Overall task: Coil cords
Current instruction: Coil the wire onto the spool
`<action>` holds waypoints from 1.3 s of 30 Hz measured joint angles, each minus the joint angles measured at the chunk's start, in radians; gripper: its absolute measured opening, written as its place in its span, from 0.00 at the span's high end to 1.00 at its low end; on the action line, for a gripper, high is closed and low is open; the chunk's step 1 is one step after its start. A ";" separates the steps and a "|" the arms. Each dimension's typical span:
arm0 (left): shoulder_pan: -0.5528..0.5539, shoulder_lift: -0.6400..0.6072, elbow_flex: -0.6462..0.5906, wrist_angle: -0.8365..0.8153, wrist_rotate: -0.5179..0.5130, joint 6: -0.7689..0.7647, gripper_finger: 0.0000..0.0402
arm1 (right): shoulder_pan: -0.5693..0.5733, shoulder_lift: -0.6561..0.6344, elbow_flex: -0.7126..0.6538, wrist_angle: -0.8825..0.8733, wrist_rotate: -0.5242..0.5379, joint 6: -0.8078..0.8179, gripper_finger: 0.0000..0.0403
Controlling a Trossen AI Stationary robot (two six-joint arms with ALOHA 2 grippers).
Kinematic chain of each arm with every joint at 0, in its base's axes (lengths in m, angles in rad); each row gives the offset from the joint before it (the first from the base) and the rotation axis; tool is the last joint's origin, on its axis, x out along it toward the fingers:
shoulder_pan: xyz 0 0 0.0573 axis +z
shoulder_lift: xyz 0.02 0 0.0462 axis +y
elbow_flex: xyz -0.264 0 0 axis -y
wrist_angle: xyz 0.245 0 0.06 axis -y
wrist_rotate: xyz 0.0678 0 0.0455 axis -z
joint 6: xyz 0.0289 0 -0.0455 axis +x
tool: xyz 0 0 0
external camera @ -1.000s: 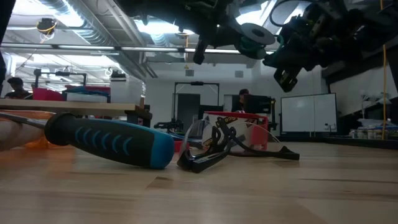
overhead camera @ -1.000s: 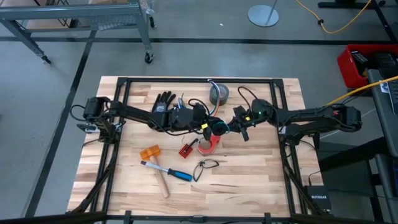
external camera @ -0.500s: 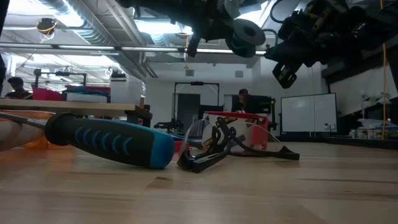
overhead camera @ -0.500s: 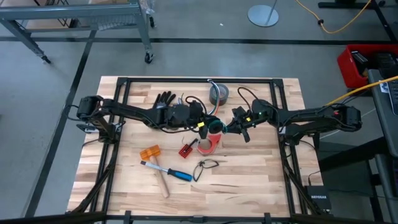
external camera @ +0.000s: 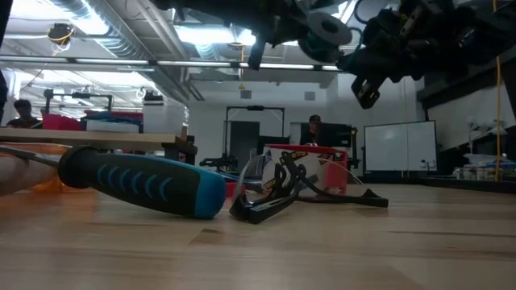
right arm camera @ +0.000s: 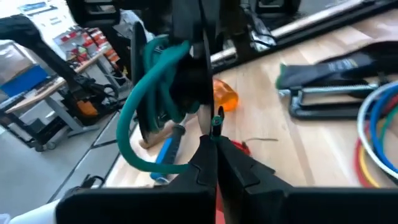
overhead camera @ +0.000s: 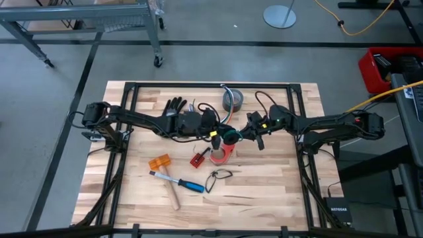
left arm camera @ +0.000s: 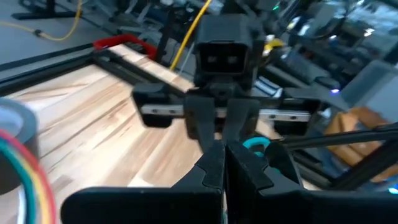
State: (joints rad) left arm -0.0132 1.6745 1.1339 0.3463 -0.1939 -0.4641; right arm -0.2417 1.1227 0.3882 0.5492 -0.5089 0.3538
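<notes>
A teal cord point(overhead camera: 230, 135), wound in loops point(right arm camera: 144, 93), hangs above the table's middle between my two grippers. My left gripper point(overhead camera: 220, 134) comes at it from the table's left and is shut on the rim of its spool. Facing it from the right, my right gripper point(overhead camera: 247, 134) is shut on the cord's end. In the low view the coil point(external camera: 326, 31) shows high above the wood. The multicoloured cords point(right arm camera: 375, 134) lie on the table beside the grippers, untouched; the left wrist view catches them too point(left arm camera: 22, 167). My left gripper pinches the spool's rim between its shut fingers, roughly level, from the table's left. The loops hang beside and below its fingers, clear of the table. My right gripper pinches the cord's free end point(right arm camera: 216, 122) between its fingertips, roughly level, from the table's right. The end is lifted clear, close to the coil.
On the wood lie a black glove point(overhead camera: 175, 106), a grey tape roll point(overhead camera: 232, 100), a red-and-white piece point(overhead camera: 221, 155), a small red part point(overhead camera: 197, 159), an orange block point(overhead camera: 158, 162), a blue-handled tool point(overhead camera: 178, 184) and a pair of black-framed glasses.
My left gripper has risen a little with the teal coil, which sits higher in the low view than a second ago. My right gripper has stayed beside it, still shut on the cord's end.
</notes>
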 joint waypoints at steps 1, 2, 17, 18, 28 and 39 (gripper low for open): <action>0.000 0.000 0.000 0.011 0.009 0.000 1.00 | 0.000 0.000 0.000 0.008 -0.009 0.000 1.00; 0.000 0.000 0.000 0.023 0.013 0.000 1.00 | 0.000 0.000 0.000 0.011 -0.022 0.001 1.00; 0.011 0.000 0.000 0.118 0.016 0.143 1.00 | 0.000 0.000 0.000 0.016 -0.086 0.041 1.00; 0.011 0.000 0.000 0.135 0.016 0.160 1.00 | 0.000 0.000 0.000 0.023 -0.086 0.043 1.00; -0.002 0.000 0.000 0.236 0.061 0.253 1.00 | 0.055 0.000 -0.001 0.134 0.029 0.061 1.00; -0.037 0.001 0.000 0.252 0.064 0.398 1.00 | 0.119 0.017 -0.001 0.149 0.178 0.050 1.00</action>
State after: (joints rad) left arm -0.0497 1.6752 1.1343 0.5980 -0.1295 -0.0659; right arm -0.1227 1.1400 0.3874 0.6983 -0.3307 0.4034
